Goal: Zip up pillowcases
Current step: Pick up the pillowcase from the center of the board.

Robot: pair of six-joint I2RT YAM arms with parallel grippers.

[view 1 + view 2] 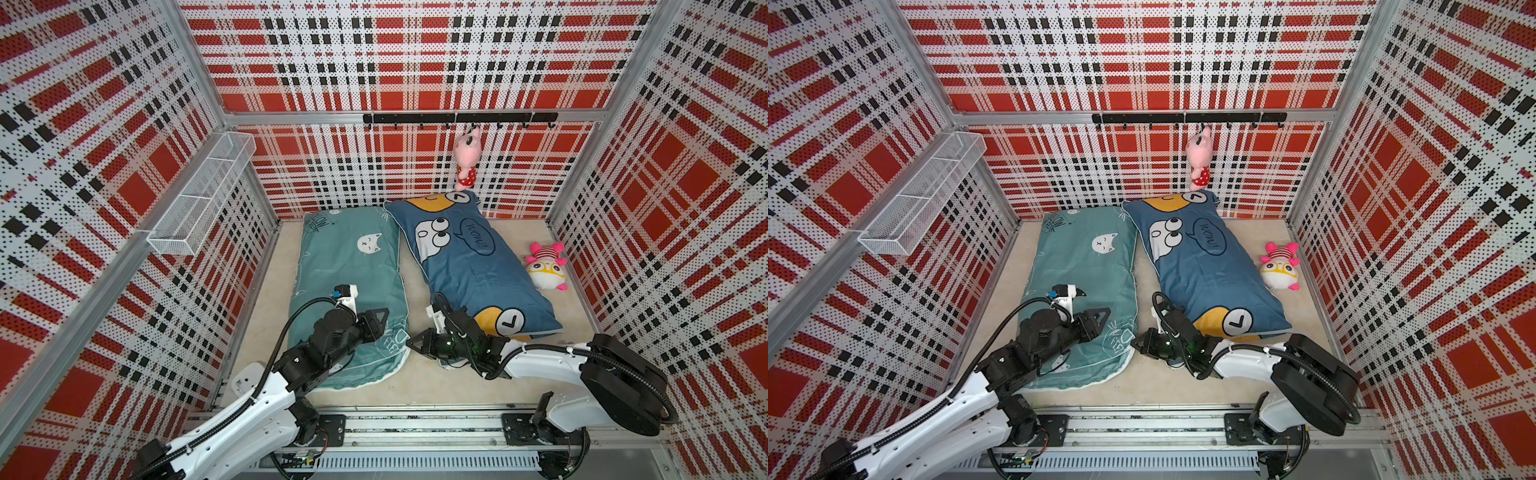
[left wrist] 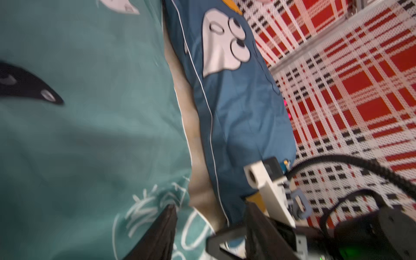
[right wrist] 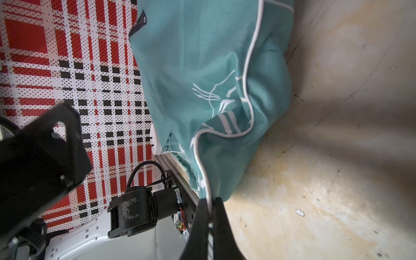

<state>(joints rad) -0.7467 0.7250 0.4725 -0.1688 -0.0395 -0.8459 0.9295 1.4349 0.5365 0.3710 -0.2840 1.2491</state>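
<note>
We see cat case (image 1: pixel 349 266) left of cartoon case (image 1: pixel 465 266), both on floor (image 1: pixel 415 374) | plush (image 1: pixel 544 270) right of cartoon case | second plush (image 1: pixel 466 158) hangs behind, on rail (image 1: pixel 415 118) | basket (image 1: pixel 203 195) on left wall (image 1: pixel 104 166)

The beige bench (image 1: pixel 415 382) carries the teal pillowcase (image 1: pixel 349 270), the blue pillowcase (image 1: pixel 469 270) just beside it, and a plush toy (image 1: pixel 545 272).

1. Perforated red, white and black plaid walls (image 1: pixel 415 62) stand at nine, twelve and three o'clock.
2. Mottled beige floor (image 1: pixel 419 374).
3. White mesh shelf (image 1: pixel 199 195) at ten o'clock.
4. Black hook rail (image 1: pixel 415 118) at twelve.
</note>
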